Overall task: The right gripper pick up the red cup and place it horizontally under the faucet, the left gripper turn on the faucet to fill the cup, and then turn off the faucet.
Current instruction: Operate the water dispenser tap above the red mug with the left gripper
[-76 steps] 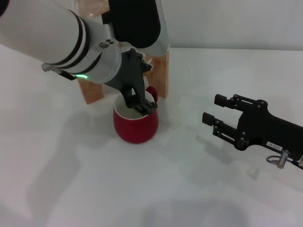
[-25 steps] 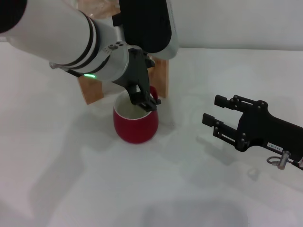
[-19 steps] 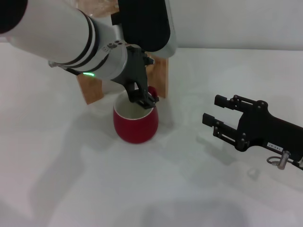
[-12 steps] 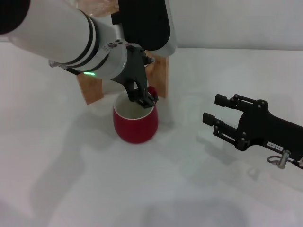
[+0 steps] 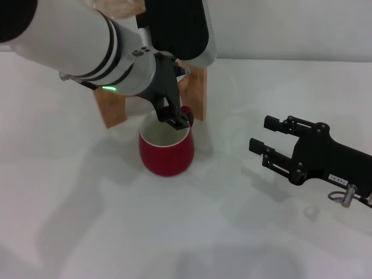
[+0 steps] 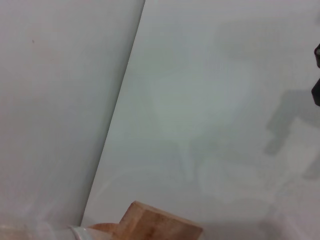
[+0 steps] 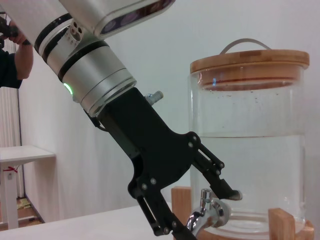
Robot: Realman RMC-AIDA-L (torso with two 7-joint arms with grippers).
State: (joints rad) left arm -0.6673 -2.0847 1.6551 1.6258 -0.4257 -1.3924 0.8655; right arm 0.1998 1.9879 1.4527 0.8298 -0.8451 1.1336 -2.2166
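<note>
The red cup (image 5: 167,152) stands upright on the white table, just in front of the wooden stand (image 5: 114,110). My left gripper (image 5: 176,121) hangs over the cup's far rim and hides the faucet in the head view. In the right wrist view the left gripper (image 7: 204,212) is open, with one finger above the chrome faucet (image 7: 209,214) and one below its spout. No water stream shows. My right gripper (image 5: 260,133) rests open and empty to the cup's right, well apart from it.
A clear water jar (image 7: 250,165) with a wooden lid (image 7: 250,65) sits on the stand behind the faucet. The left wrist view shows only bare table, wall, a corner of wood (image 6: 160,225), the jar's edge and black gripper tips. The left arm's white forearm (image 5: 64,35) fills the upper left.
The left gripper has edged back toward the stand, still at the cup's mouth. The cup and the right arm have not moved.
</note>
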